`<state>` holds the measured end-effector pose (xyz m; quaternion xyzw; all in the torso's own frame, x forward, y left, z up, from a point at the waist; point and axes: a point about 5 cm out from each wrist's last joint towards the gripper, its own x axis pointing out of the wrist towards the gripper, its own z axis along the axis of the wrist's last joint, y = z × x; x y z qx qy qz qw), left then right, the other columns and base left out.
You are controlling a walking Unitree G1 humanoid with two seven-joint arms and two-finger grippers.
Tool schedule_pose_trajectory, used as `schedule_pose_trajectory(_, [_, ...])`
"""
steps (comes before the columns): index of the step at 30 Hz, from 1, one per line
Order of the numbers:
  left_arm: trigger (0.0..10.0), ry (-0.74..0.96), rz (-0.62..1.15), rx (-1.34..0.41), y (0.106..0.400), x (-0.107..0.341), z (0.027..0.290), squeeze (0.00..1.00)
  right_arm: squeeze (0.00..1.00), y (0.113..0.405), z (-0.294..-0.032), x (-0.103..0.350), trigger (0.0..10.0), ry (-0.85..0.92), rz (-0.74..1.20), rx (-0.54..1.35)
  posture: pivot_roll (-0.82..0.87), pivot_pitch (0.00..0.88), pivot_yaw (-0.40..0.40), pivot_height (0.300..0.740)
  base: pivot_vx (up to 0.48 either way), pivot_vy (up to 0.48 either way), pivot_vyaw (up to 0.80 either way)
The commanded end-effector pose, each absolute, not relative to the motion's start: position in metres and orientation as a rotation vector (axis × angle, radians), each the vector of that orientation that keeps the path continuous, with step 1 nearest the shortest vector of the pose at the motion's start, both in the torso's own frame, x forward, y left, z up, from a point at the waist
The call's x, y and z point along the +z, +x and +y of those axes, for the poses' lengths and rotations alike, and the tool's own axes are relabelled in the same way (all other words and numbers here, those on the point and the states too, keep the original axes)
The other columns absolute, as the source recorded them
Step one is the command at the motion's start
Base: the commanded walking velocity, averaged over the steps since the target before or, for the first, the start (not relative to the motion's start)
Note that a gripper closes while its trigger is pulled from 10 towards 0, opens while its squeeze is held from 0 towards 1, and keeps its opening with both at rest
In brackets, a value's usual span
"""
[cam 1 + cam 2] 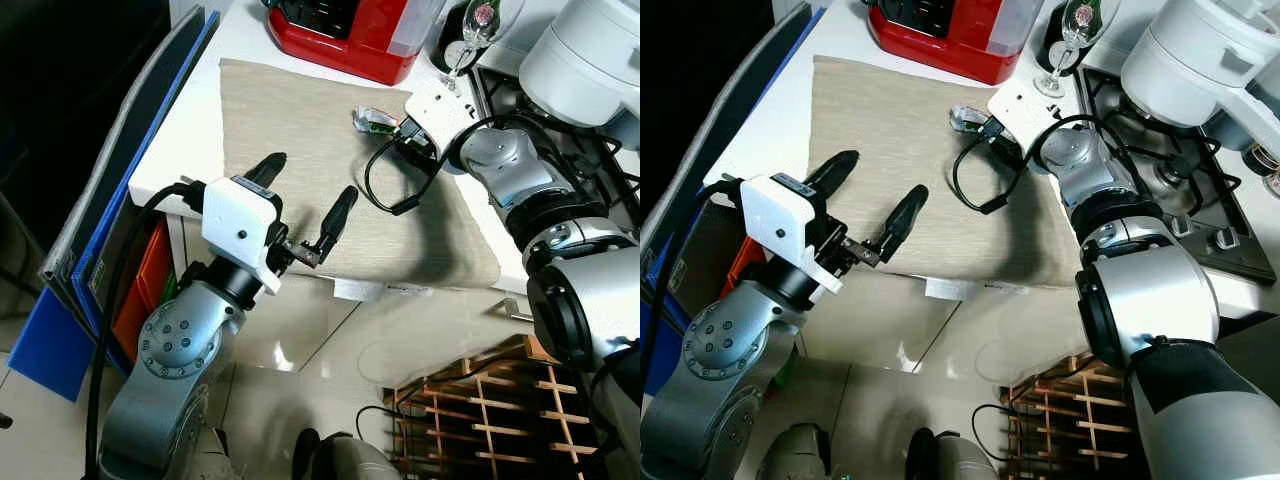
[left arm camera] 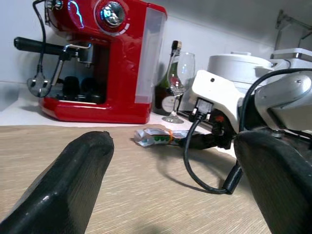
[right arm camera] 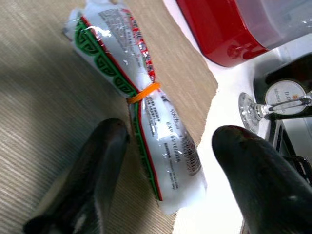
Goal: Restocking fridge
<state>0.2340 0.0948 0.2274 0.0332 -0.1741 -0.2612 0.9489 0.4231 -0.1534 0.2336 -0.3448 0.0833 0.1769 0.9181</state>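
I see the packet (image 3: 146, 109), a clear plastic roll with green and red print and an orange rubber band round its middle, lying flat on the beige mat (image 1: 290, 130) near the mat's far edge, close to the red coffee machine (image 1: 345, 35). My right hand (image 3: 170, 161) sits over it with its fingers spread wide, one on each side of the packet's near end, not yet closed on it. My left hand (image 1: 305, 205) hovers above the mat's near edge, well apart from the packet, fingers also wide and empty. The mat lies on the white tabletop (image 1: 190, 130). Behind the packet stand a wine glass (image 2: 179, 85) and a dark bottle (image 2: 169, 80), just beside the coffee machine. A white cooker (image 1: 1200, 55) stands on the gas hob (image 1: 1180, 190) to my right. A wooden rack (image 1: 480, 415) sits on the floor below.
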Motion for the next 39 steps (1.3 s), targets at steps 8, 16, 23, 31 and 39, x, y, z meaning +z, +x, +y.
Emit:
schedule_pose_trajectory(8, [10.0,0.048,-0.362,-0.555,0.236,0.23,0.088,0.0,0.0,0.42,-0.169,0.221,0.0,-0.41,0.244,0.317,0.22,0.175,-0.258,0.74,0.0,0.0,0.0])
schedule_pose_trajectory(16, [10.0,0.045,-0.379,-0.549,0.24,0.232,0.088,0.0,0.0,0.413,-0.173,0.202,0.0,-0.289,0.307,0.424,0.2,0.15,-0.262,0.74,0.0,0.0,0.0])
schedule_pose_trajectory(23, [10.0,0.039,-0.382,-0.547,0.243,0.231,0.088,0.0,0.0,0.41,-0.178,0.2,0.0,-0.28,0.196,0.456,0.17,0.13,-0.253,0.74,0.0,0.0,0.0])
schedule_pose_trajectory(31, [10.0,-0.004,-0.375,-0.533,0.25,0.228,0.09,0.0,0.0,0.4,-0.185,0.198,4.4,-0.191,-0.04,0.351,0.11,0.091,-0.219,0.74,0.0,0.0,0.0])
schedule_pose_trajectory(39, [10.0,-0.042,-0.245,-0.228,0.278,0.204,0.115,0.0,0.0,0.334,-0.185,0.171,10.0,-0.213,-0.332,-0.01,0.02,0.039,-0.133,0.74,0.0,0.0,0.0])
